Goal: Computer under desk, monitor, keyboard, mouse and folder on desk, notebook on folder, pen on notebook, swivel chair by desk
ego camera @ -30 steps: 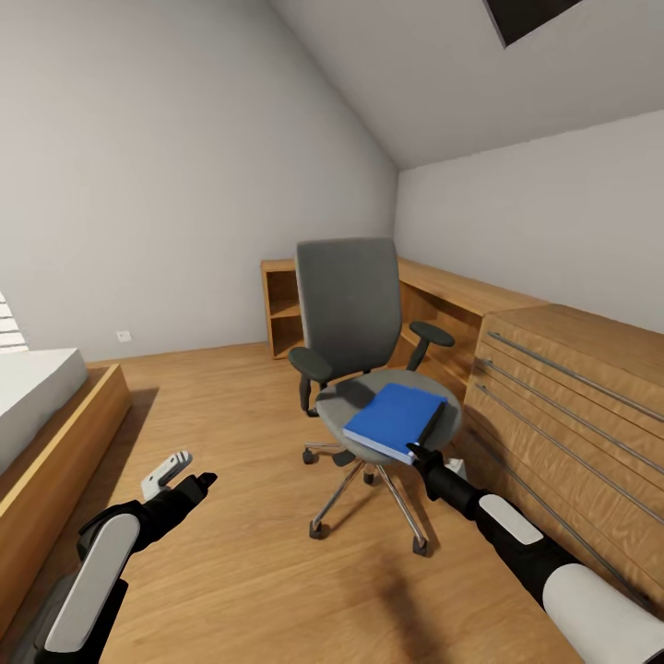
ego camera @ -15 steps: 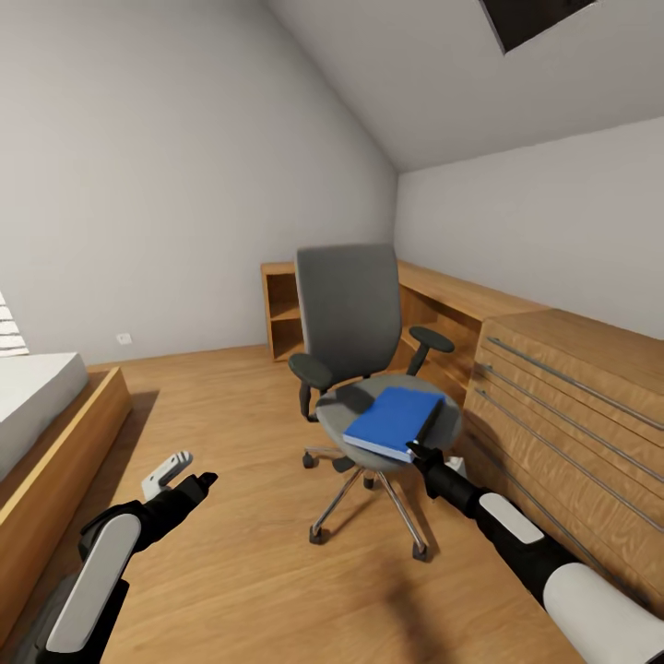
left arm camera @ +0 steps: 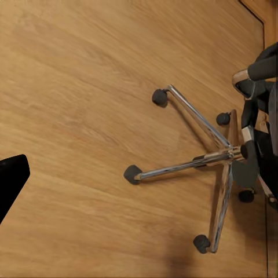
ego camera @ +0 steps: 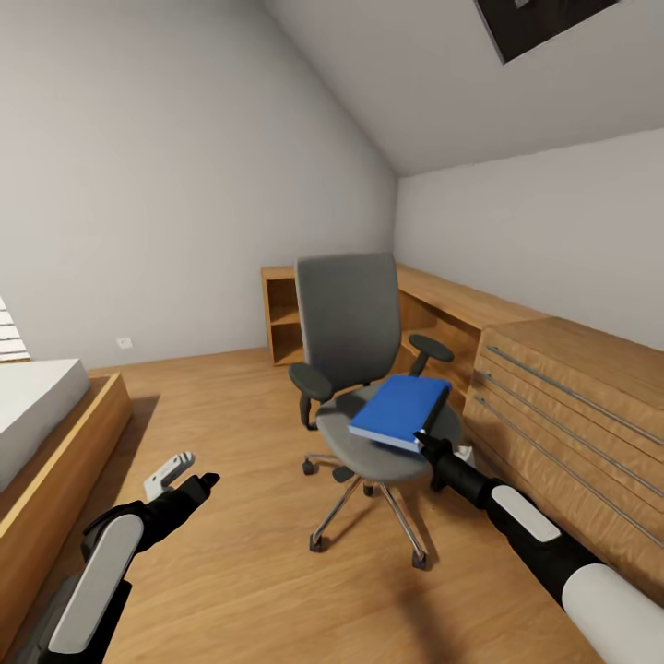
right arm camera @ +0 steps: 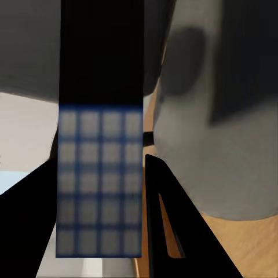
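The folder (ego camera: 402,411) was off the seat of the chair (ego camera: 355,369), tilted, its near corner at the right gripper (ego camera: 426,443), which seemed to be pinching that corner; in the right wrist view a blue edge (right arm camera: 99,184) sat blurred against a dark finger, so the pinch is a reading, not a plain sight. The left gripper (ego camera: 189,480) hung low over the wooden floor (ego camera: 231,553) with nothing in it, its two dark fingers a little apart, so it looked spread. The left wrist view looked down on the chrome star base (left arm camera: 214,159) and its casters. The chair stood in the middle of the room, near a wooden dresser (ego camera: 572,406) and in front of a low wooden shelf unit (ego camera: 286,314), with a bed (ego camera: 37,415) well off to the left. By my judgement the work was at an early stage: the folder was being taken from the chair but had yet to reach the desk, and that step was the only one visibly begun. How the computer, monitor, keyboard, mouse, notebook and pen stood could not be judged from here. Left to do, as far as could be seen: carry the folder to the desk, build the stack on it, and bring the chair alongside.
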You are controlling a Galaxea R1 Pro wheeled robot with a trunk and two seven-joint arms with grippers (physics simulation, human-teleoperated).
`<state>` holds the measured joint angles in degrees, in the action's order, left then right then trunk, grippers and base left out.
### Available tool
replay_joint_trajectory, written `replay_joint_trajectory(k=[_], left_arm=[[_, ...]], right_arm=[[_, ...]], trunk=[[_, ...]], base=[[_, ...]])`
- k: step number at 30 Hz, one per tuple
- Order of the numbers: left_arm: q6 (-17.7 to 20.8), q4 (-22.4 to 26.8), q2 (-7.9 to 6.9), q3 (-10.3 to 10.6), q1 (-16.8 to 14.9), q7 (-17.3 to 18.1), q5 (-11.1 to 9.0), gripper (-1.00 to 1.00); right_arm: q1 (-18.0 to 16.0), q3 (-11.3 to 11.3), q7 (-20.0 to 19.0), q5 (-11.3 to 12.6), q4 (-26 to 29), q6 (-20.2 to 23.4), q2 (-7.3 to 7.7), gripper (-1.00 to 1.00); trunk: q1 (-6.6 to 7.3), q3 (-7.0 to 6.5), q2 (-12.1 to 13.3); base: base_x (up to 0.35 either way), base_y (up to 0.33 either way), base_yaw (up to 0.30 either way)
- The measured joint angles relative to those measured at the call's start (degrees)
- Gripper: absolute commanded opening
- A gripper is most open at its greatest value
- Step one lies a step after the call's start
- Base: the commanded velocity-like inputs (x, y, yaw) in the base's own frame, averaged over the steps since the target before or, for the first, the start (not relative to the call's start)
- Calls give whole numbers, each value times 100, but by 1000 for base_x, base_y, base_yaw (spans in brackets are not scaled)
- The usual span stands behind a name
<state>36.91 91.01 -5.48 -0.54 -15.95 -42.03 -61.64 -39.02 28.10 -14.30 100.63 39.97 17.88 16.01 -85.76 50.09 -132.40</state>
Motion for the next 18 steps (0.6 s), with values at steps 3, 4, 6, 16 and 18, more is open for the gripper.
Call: replay_joint_trajectory(k=[3, 4, 6, 16, 18], left_arm=[[1, -2, -2, 48, 0, 1, 1, 100], [2, -2, -2, 58, 0, 2, 2, 100], [4, -9, -3, 79, 0, 4, 1, 100], [6, -27, -3, 96, 0, 7, -7, 100], [6, -28, -3, 95, 0, 6, -9, 100]], right_arm=[[73, 0, 5, -9, 136, -3, 24, -100], [81, -2, 5, -13, 168, -5, 28, -100], [106, -2, 13, -31, 308, -18, 55, -100], [265, 3, 36, -365, 785, -41, 170, -100], [296, 1, 37, -388, 857, -42, 185, -100]], trunk=[[66, -54, 120], [88, -72, 160], [132, -108, 241], [352, -287, 642], [395, -323, 722]], base=[[0, 0, 0], [0, 0, 0], [0, 0, 0], [0, 0, 0], [0, 0, 0]])
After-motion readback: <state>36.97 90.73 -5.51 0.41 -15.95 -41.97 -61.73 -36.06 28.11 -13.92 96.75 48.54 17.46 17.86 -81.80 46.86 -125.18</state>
